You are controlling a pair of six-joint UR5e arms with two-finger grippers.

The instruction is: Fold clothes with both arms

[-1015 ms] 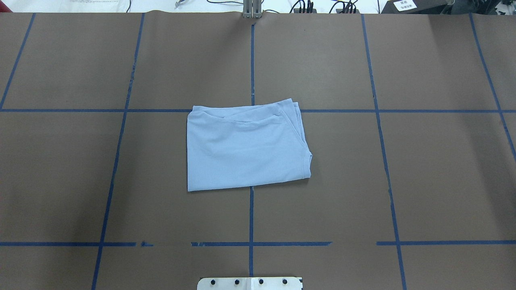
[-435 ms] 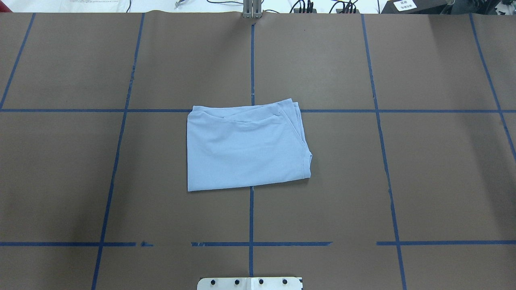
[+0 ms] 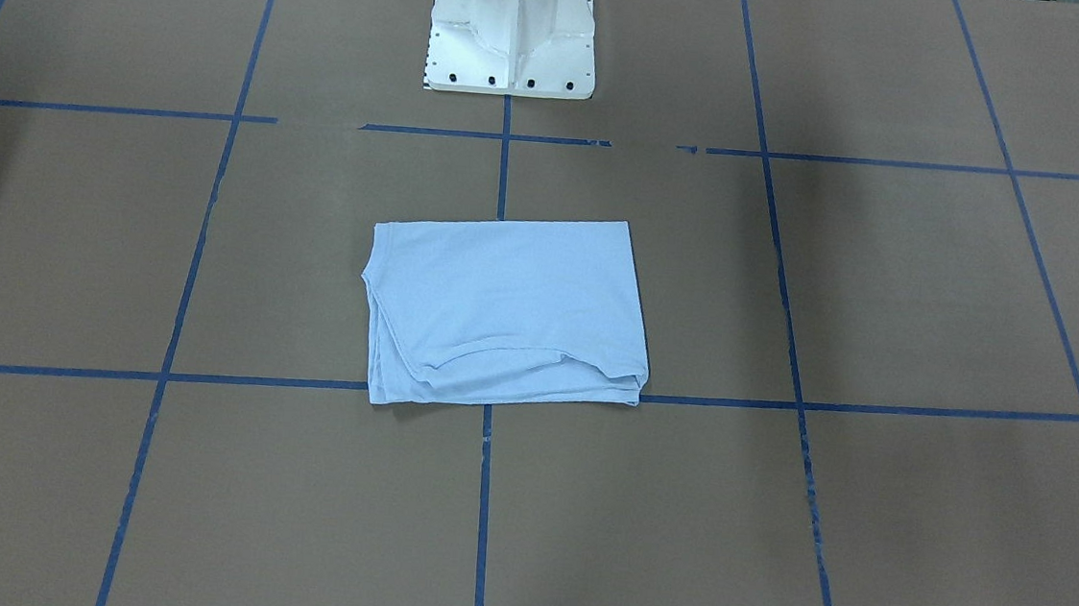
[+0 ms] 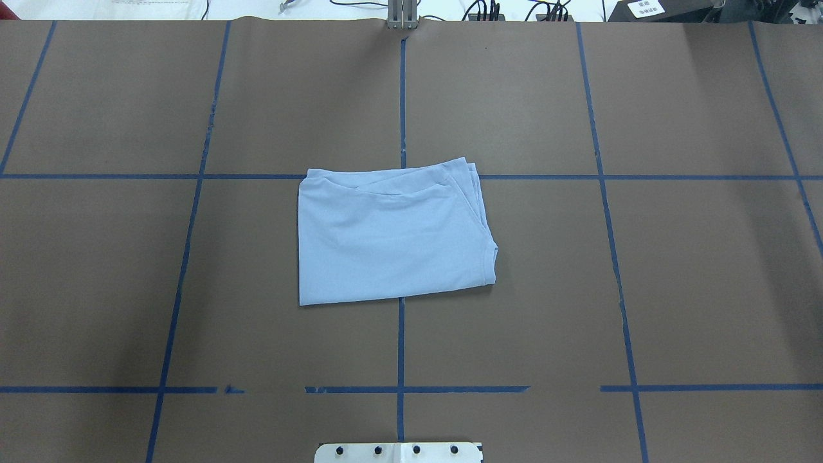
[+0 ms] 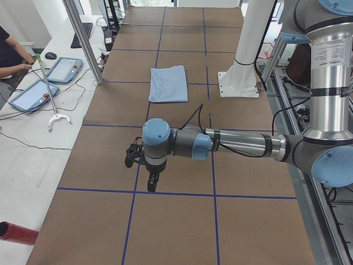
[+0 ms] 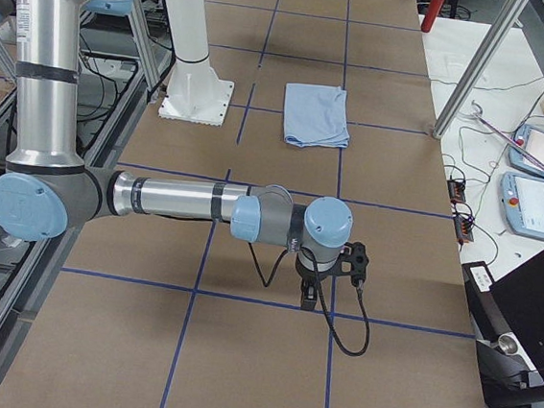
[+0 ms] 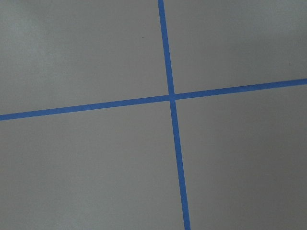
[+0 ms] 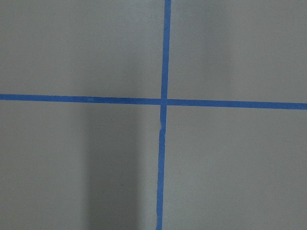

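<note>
Nothing moved: shirt (image 4: 392, 235) flat on blue-taped tbl (image 4: 707, 289).

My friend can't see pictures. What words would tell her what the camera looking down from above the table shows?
A light blue T-shirt lies folded into a rectangle near the middle of a brown table that blue tape lines mark into big squares. A white base plate with dark bolts peeks in at the bottom edge.

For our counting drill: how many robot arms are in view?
2. Left arm stretched over the table's left end; right arm over its right end, both away from the shirt.
</note>
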